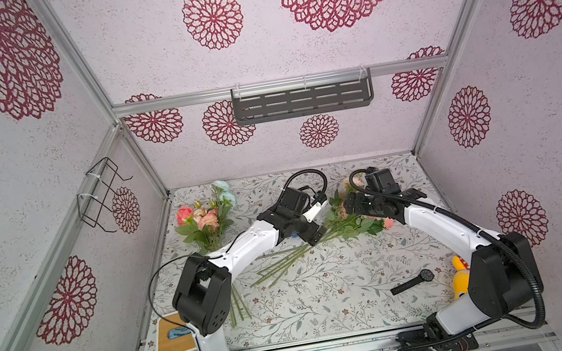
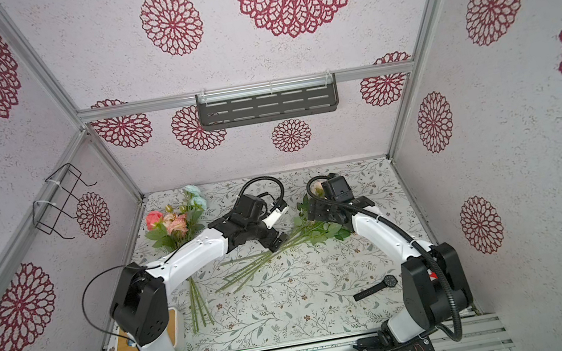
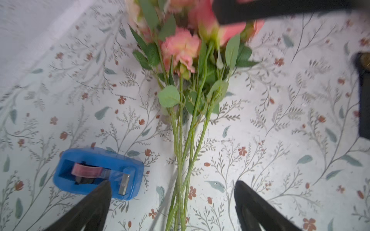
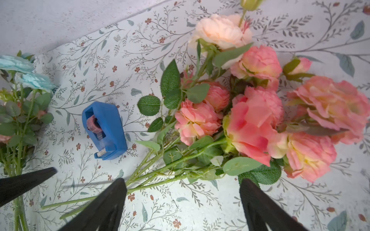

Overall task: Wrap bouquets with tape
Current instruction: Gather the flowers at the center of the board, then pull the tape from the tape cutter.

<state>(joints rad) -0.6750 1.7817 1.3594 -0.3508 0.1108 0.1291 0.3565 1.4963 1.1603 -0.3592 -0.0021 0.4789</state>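
Both grippers hang spread wide and hold nothing. The left gripper (image 3: 172, 183) straddles the pink bouquet's stems (image 3: 184, 150) just beside the blue tape dispenser (image 3: 98, 173). The right gripper (image 4: 182, 180) hovers over that bouquet's leaves, farther from the dispenser. The blue-bloomed bouquet (image 1: 208, 218) lies on the dispenser's other side. The stems fan out loose, so a closing grip may catch only some. One left finger sits over the dispenser and could knock it away.
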